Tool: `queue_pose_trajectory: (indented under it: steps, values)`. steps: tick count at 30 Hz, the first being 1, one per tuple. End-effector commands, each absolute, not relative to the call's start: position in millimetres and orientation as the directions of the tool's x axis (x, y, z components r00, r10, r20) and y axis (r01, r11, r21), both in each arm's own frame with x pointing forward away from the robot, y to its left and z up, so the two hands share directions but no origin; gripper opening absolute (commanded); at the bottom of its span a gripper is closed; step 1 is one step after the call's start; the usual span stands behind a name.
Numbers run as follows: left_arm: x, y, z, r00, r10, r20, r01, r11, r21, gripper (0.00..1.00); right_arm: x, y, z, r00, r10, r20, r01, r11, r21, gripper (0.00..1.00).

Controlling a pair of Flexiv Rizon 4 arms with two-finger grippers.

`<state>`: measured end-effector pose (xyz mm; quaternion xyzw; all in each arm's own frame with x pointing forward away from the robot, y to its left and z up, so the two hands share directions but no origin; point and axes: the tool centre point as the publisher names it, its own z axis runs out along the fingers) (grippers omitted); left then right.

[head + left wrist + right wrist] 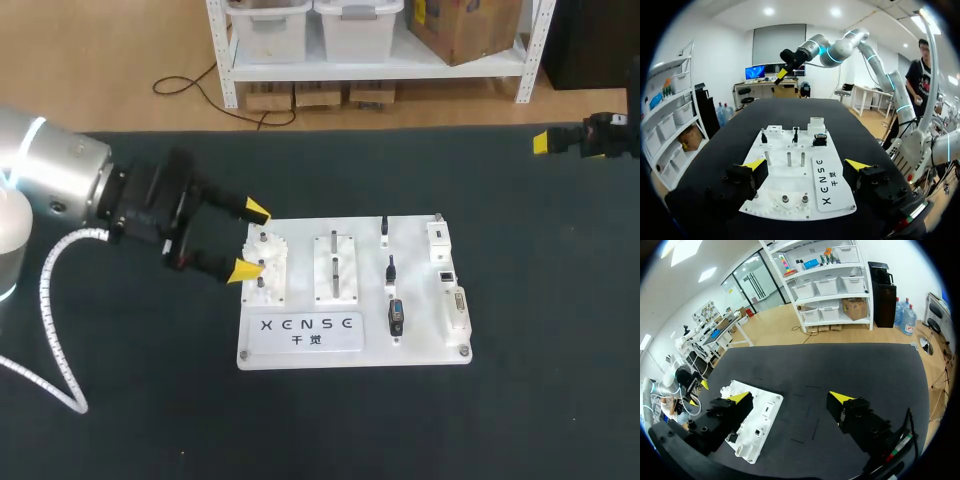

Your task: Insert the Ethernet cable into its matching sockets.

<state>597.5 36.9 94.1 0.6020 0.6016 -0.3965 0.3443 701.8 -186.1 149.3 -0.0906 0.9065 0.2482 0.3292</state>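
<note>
Spread left fingers [244,269] at white board [300,345] edge, black table [500,420].

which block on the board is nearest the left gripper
The peg block at the board's left edge, beside the left gripper; the rest sit farther right.

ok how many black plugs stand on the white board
3, in a line right of the white board's middle: a thin far plug, a thin middle plug, and a bulkier near plug. Others could be too small to see.
</note>
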Motion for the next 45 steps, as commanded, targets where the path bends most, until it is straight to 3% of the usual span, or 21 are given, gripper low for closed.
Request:
queue_pose_trajectory:
  steps: [1, 12, 40, 45]
  values:
    - [593, 37, 84, -0.061, 0.408, -0.911, 0.998, 0.012, -0.062, 1.00, 701, -186, 150, -0.767, -0.001, -0.642, -0.327, 0.861, 0.390, 1.00]
    - [585, 31, 76, -0.078, 0.394, -0.916, 0.994, 0.097, -0.043, 1.00, 701, -186, 150, -0.767, -0.001, -0.642, -0.327, 0.861, 0.390, 1.00]
    - [597, 6, 74, -0.042, 0.396, -0.917, 0.999, -0.002, -0.047, 1.00, 701, -186, 150, -0.767, -0.001, -0.642, -0.327, 0.861, 0.390, 1.00]
    - [597, 6, 74, -0.042, 0.396, -0.917, 0.999, -0.002, -0.047, 1.00, 695, -150, 157, -0.794, -0.026, -0.607, -0.352, 0.835, 0.424, 1.00]
